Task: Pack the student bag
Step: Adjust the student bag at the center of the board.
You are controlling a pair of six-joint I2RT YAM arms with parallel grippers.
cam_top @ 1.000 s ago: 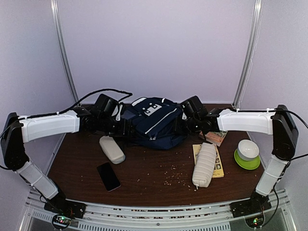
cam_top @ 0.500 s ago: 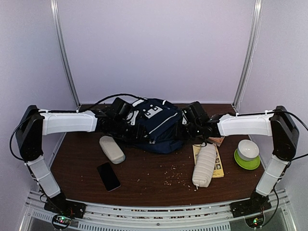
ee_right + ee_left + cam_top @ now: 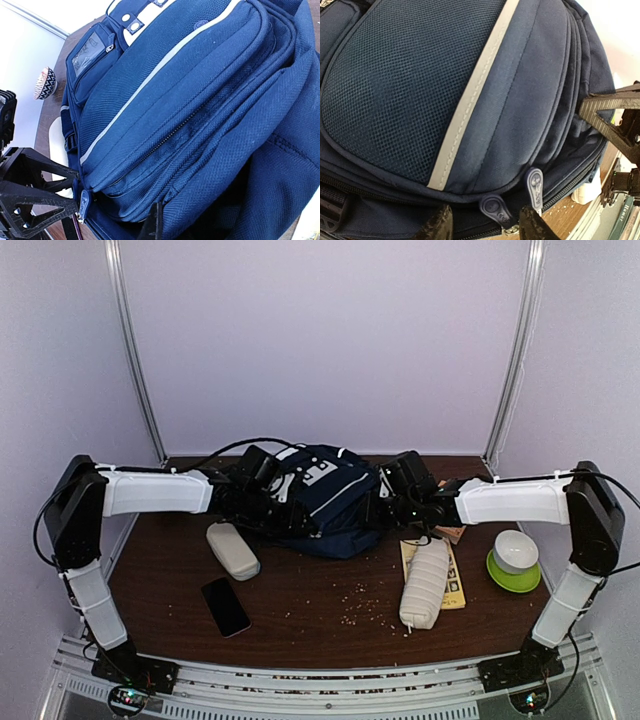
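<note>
Counted: one student bag (image 3: 325, 502). Zipper pulls on it, left wrist view: two, a lower zipper pull (image 3: 494, 206) and an upper zipper pull (image 3: 535, 183). Pouches: two, a small beige pouch (image 3: 232, 550) and a larger pale pouch (image 3: 425, 583). One phone (image 3: 225, 606). Books: two, a yellow book (image 3: 456, 585) and a brown book (image 3: 453, 532). One white bowl (image 3: 515, 548) on one green dish (image 3: 510, 581). Scattered crumbs (image 3: 360, 590): too many to count.

The left arm (image 3: 155, 492) and right arm (image 3: 510, 500) each have smooth white shells over the long segments, bulky black joints (image 3: 75, 512) at the bends, and a flat black base (image 3: 135, 672) showing small green and red lights. A thin black cable (image 3: 230, 443) loops along the left arm. The fingers (image 3: 30, 202) are black plastic with triangular cut-outs.
</note>
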